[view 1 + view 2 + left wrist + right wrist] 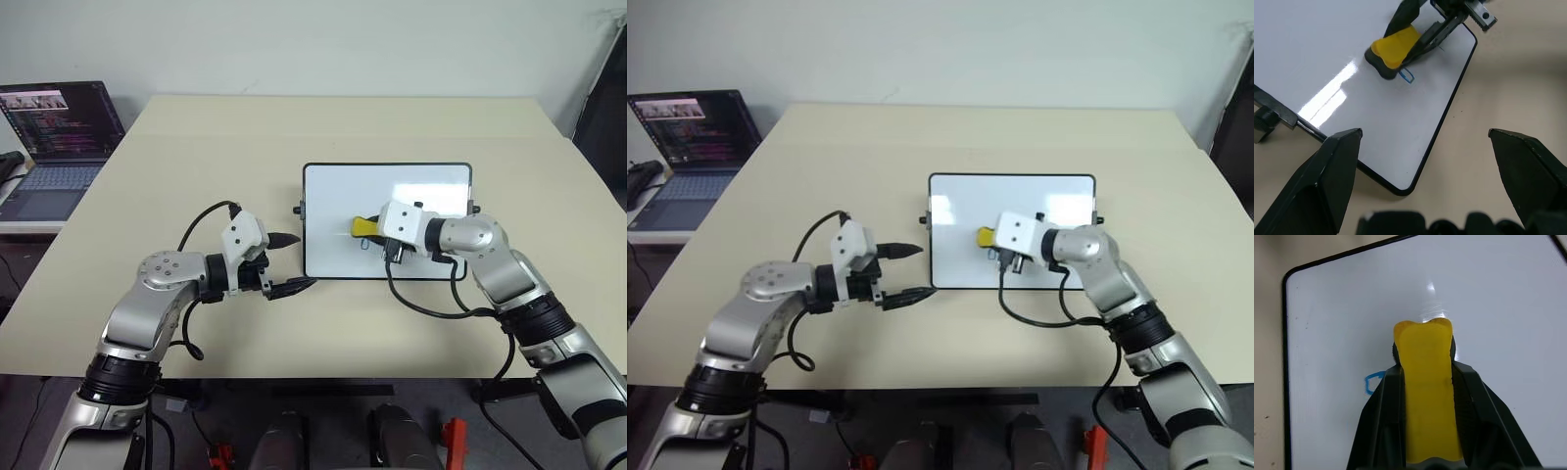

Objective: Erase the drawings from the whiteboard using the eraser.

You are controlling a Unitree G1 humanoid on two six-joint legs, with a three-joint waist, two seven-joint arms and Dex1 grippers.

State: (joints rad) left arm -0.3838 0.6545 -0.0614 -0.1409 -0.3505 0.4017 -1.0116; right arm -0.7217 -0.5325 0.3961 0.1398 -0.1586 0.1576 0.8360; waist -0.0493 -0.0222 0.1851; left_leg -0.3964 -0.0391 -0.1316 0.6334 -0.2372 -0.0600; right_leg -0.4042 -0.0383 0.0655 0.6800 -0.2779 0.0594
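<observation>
A: Whiteboard (pixel 392 196) location?

B: Flat on the table (pixel 196 147), right of centre, closer to the near edge than the far one. Long sides parallel to the table's front edge. Black frame, a small knob on each short side.

A: Eraser?

B: The yellow eraser (pixel 1426 396) is clamped between the right gripper (pixel 377 235) fingers (pixel 1378 431), held lengthwise, with its free end sticking out past the fingertips. That end sits over the lower middle of the board, toward the near long edge. In the left wrist view its dark underside looks pressed to the white surface; contact cannot be confirmed.

A: Drawings?

B: One small blue outlined mark (pixel 1407 76) just beside the eraser's tip, on the side nearer the board's near edge. Part of it is hidden by a finger in the right wrist view. Other marks too small to make out.

A: Left gripper?

B: Left gripper (pixel 289 262) has its fingers spread wide, nothing between them. It hovers over bare table just off the board's left short side, near the near-left corner, pointing toward the board.

A: Anything else?

B: Open laptop (pixel 54 137) on a separate surface past the table's left edge, screen lit.
</observation>
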